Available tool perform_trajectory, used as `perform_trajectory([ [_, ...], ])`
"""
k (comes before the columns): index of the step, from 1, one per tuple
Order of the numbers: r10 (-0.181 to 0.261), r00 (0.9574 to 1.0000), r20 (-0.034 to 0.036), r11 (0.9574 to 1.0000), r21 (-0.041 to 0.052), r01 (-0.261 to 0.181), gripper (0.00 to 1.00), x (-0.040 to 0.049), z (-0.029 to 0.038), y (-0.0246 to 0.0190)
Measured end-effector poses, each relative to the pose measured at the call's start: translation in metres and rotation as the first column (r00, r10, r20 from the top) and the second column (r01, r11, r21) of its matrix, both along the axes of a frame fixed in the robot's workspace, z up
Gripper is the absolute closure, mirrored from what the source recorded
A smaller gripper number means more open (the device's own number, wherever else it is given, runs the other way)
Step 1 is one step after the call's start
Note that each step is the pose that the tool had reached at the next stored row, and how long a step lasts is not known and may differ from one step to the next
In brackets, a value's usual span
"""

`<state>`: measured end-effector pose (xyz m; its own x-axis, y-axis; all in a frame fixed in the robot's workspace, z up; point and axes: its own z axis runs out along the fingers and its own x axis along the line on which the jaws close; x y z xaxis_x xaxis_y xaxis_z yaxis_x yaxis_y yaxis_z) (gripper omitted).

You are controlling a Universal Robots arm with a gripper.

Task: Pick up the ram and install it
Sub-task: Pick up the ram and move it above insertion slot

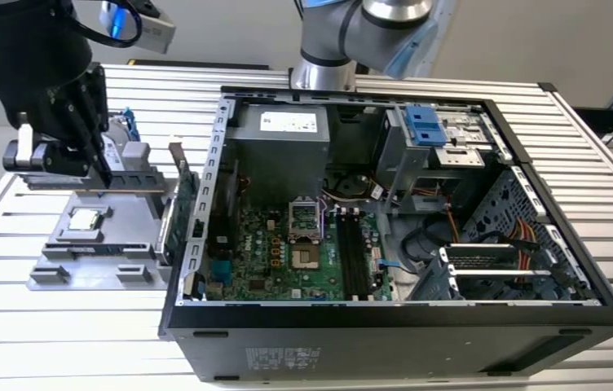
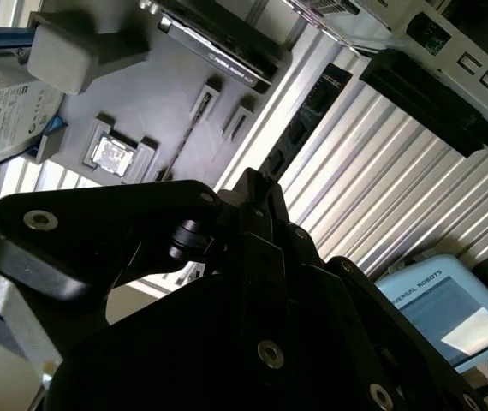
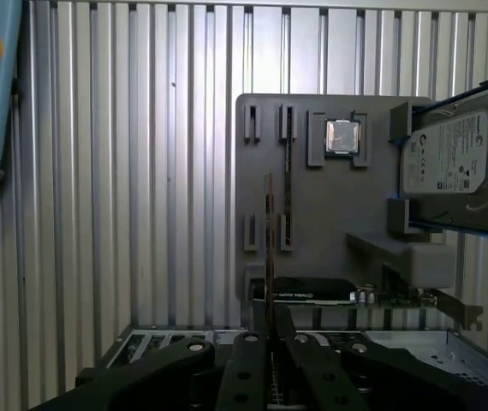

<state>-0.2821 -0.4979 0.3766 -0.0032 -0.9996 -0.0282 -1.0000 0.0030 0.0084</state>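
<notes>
The black gripper [image 3: 270, 327] has its jaws clamped on the ram [image 3: 269, 224], a slim green circuit-board stick seen edge-on in the first wrist view as a thin strip running out from between the fingers. The ram is held above the grey moulded parts tray [image 3: 312, 218], which carries a small square silver chip [image 3: 342, 135] and a silver hard drive [image 3: 458, 163]. In the exterior view, the tray is just beside the open black computer case [image 1: 394, 326], on its left, on the ribbed aluminium table [image 1: 68, 334].
</notes>
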Motion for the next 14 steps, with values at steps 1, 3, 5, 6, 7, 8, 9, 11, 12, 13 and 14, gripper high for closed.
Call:
perform_trajectory([
  [1,0.0,1.0,0.0,1.0,0.0,0.0,1.0,0.001,0.0,0.0],
  [3,0.0,1.0,-0.0001,1.0,0.0,0.0,1.0,0.0028,0.0,0.0],
  [5,0.0,1.0,-0.0002,1.0,0.0,0.0,1.0,0.0046,0.0,0.0],
  [6,0.0,1.0,-0.0002,1.0,0.0001,0.0,1.0,0.0056,0.0,0.0],
  [7,0.0,1.0,-0.0002,1.0,0.0,0.0,1.0,0.0066,0.0,0.0],
  [8,0.0,1.0,-0.0002,1.0,0.0001,0.0,1.0,0.0077,0.0,0.0],
  [9,-0.001,1.0,-0.0002,1.0,0.0001,0.001,1.0,0.0088,-0.0001,0.0],
  [11,-0.003,1.0,-0.0003,1.0,0.0,0.003,1.0,0.0111,0.0,0.0],
  [12,-0.004,1.0,-0.0004,1.0,0.0,0.004,1.0,0.0123,0.0,0.0],
  [13,-0.006,1.0,-0.0004,1.0,0.0001,0.006,1.0,0.0135,0.0,0.0],
  [14,-0.008,1.0,-0.0004,1.0,0.0,0.008,1.0,0.0146,0.0,0.0],
])
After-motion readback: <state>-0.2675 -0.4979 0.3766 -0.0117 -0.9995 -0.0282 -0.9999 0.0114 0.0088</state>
